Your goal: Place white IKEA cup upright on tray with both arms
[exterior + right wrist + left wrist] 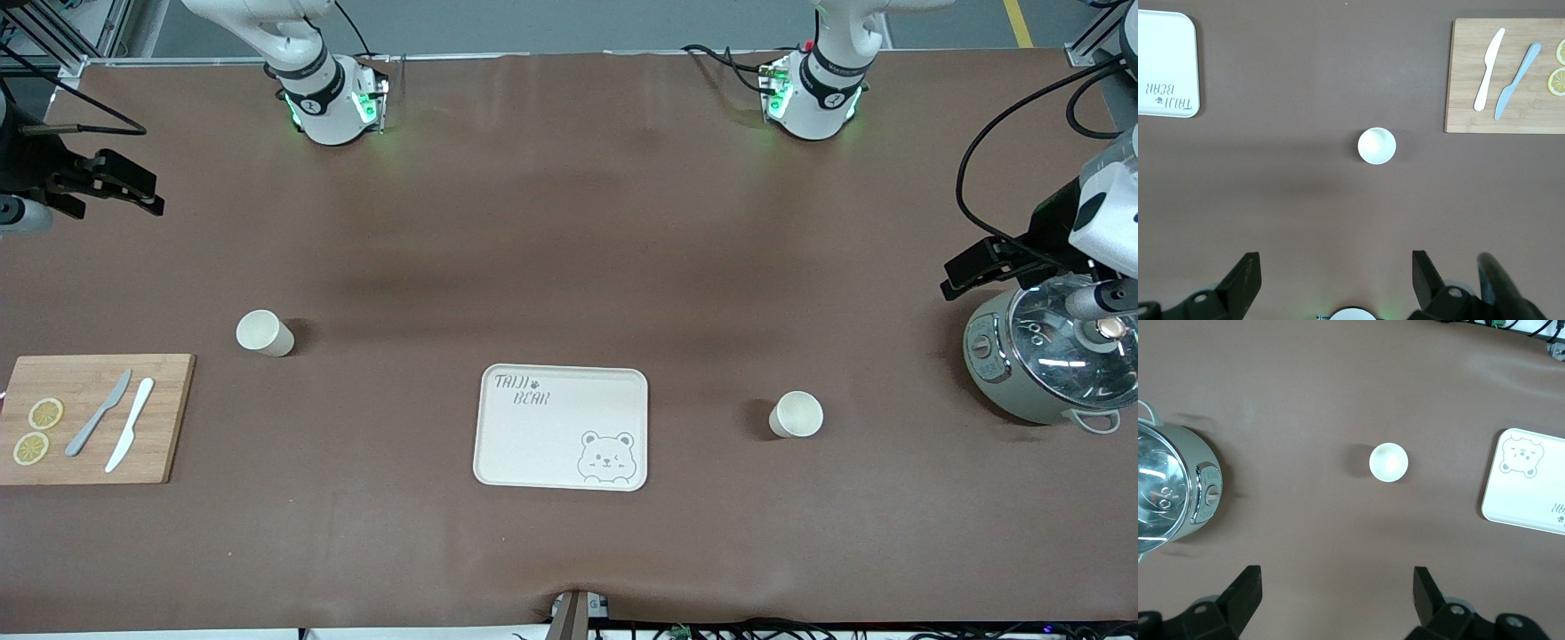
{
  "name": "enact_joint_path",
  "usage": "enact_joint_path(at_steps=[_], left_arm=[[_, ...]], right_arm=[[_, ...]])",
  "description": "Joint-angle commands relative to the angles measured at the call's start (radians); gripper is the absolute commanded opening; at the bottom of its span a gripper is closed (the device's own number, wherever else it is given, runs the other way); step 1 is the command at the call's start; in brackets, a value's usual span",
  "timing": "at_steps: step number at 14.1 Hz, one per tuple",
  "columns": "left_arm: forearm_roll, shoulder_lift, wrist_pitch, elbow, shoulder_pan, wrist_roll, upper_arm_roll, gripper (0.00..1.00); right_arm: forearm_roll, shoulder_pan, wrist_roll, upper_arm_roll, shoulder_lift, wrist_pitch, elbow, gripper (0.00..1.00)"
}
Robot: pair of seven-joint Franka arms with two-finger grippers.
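Observation:
Two white cups stand upright on the brown table. One cup point(264, 333) point(1377, 145) is toward the right arm's end, the other point(796, 415) point(1389, 462) toward the left arm's end. The cream tray point(533, 444) with the bear face and "TAIJI BEAR" lettering lies between them, bare; it also shows in the left wrist view point(1528, 493) and the right wrist view point(1165, 60). My right gripper point(149, 194) point(1336, 277) is open and empty, high over its end of the table. My left gripper point(949, 277) point(1336, 593) is open and empty, high beside the rice cooker.
A wooden cutting board point(160, 418) point(1465, 100) with two knives point(100, 413) and two lemon slices point(44, 413) lies at the right arm's end. A grey-green rice cooker point(987, 364) point(1201, 493) with a glass lid stands at the left arm's end.

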Motion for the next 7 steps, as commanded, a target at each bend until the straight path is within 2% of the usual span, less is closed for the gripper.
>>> enact_joint_path(at_steps=[1, 7], left_arm=[[-0.018, -0.009, -0.014, 0.002, 0.018, 0.017, -0.011, 1.00], [-0.013, -0.004, -0.014, 0.007, 0.012, -0.001, -0.015, 1.00]], right_arm=[[-0.012, -0.008, 0.012, 0.008, -0.015, 0.004, -0.008, 1.00], [-0.012, -0.017, 0.010, 0.007, -0.011, 0.008, -0.005, 1.00]])
